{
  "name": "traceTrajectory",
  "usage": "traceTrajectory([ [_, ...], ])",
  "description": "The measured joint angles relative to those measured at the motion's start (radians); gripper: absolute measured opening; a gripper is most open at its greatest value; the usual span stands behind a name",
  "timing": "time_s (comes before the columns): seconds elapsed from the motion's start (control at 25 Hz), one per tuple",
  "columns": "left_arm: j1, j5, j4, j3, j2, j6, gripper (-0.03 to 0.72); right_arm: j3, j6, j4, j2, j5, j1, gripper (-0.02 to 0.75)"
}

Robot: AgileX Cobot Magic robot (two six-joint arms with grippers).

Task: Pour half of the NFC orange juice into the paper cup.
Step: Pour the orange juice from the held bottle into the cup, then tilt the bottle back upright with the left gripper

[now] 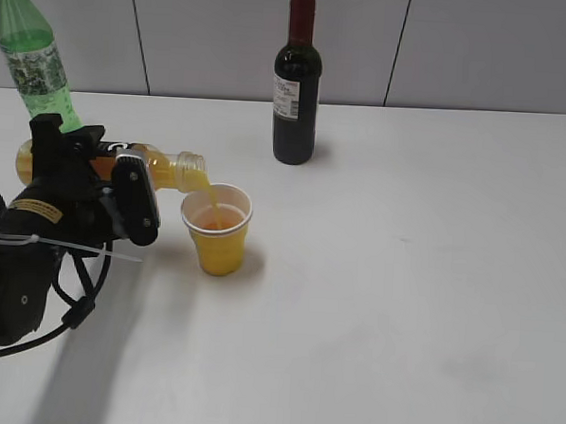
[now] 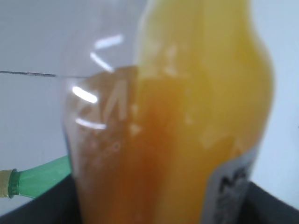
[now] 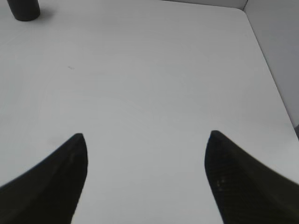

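My left gripper (image 1: 114,179) is shut on the NFC orange juice bottle (image 1: 171,166) and holds it tipped on its side, mouth to the right. Orange juice streams from the mouth into the yellow paper cup (image 1: 219,242), which stands on the table and holds some juice. In the left wrist view the bottle (image 2: 187,121) fills the frame, with part of its white label at the lower right. My right gripper (image 3: 145,137) is open and empty above bare table; it does not show in the exterior view.
A green plastic bottle (image 1: 30,52) stands at the back left, behind my left arm; it also shows in the left wrist view (image 2: 39,177). A dark wine bottle with a red cap (image 1: 297,89) stands at the back centre; its base shows in the right wrist view (image 3: 23,9).
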Motion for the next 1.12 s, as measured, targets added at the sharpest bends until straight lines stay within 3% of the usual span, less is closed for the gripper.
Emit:
traceTrajectory([
  [0.8, 0.000, -0.001, 0.002, 0.000, 0.000, 0.012, 0.465, 0.000, 0.000, 0.000, 0.000, 0.001, 0.000, 0.592],
  [0.96, 0.000, -0.001, 0.030, 0.000, 0.000, -0.101, 0.465, 0.000, 0.000, 0.000, 0.000, 0.001, 0.000, 0.592],
  [1.12, 0.000, -0.002, 0.091, 0.000, 0.000, -0.306, 0.465, 0.000, 0.000, 0.000, 0.000, 0.001, 0.000, 0.592],
])
